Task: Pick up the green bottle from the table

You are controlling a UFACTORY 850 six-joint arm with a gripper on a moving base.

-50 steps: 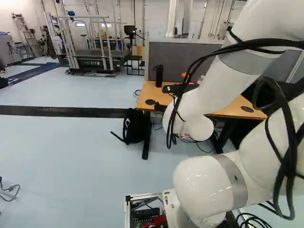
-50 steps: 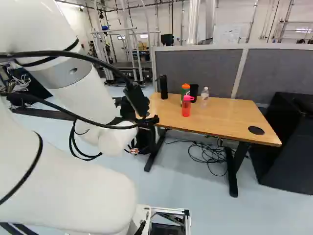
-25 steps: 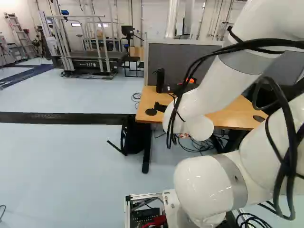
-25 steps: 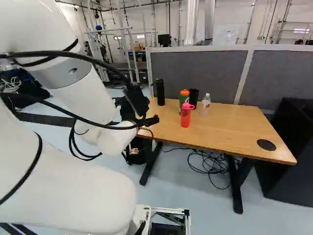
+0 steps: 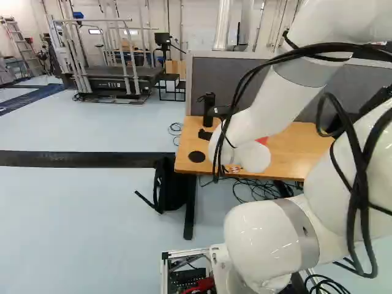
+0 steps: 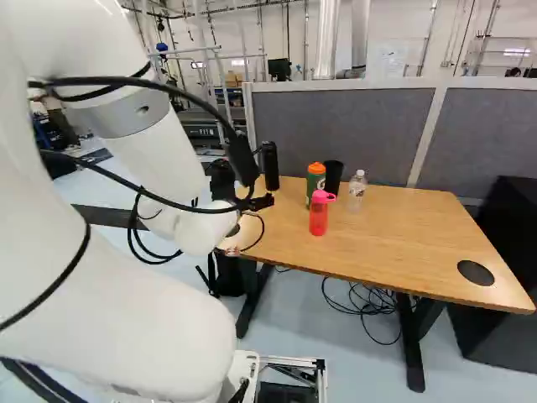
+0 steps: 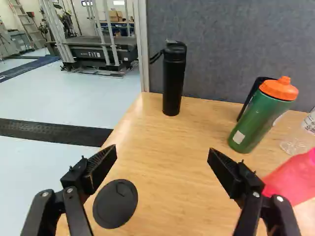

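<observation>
green bottle (image 7: 258,120), orange lid (image 7: 279,88) on

Now reading "FIT" in pale letters on the dark treadmill (image 7: 123,53), upper left of the wrist view; spotting print on the clear bottle (image 7: 295,144), right edge, too small to read.

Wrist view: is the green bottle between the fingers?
No, the fingers stand open, with the green bottle ahead and off to one side.
</observation>
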